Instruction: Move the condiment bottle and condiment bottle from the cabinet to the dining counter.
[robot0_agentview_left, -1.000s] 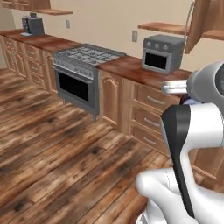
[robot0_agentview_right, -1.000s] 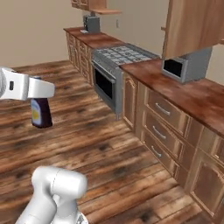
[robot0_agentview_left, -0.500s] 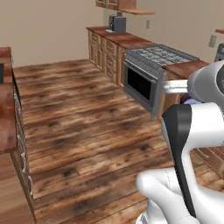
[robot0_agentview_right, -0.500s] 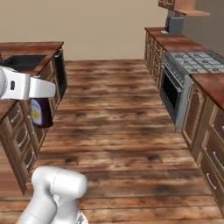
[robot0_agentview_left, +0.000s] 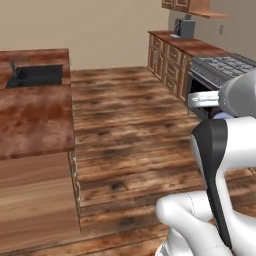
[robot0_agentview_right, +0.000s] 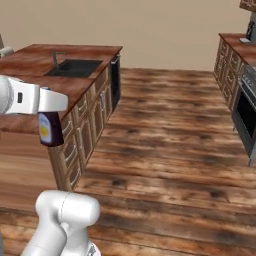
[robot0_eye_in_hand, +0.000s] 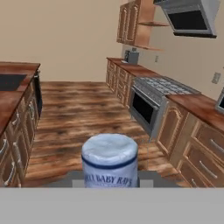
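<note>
A long reddish-brown wooden tabletop (robot0_agentview_left: 35, 120) with a dark inset sink (robot0_agentview_right: 75, 67) runs along the robot's left, above wooden drawers. Across the plank floor (robot0_agentview_right: 170, 150) stands a steel stove (robot0_eye_in_hand: 151, 103) among wooden cabinets. The white arm's hand (robot0_agentview_right: 50, 107) is clenched around a dark condiment bottle with a yellow label and pale cap (robot0_agentview_right: 50, 129), holding it upright in the air over the open floor, away from the tabletop.
</note>
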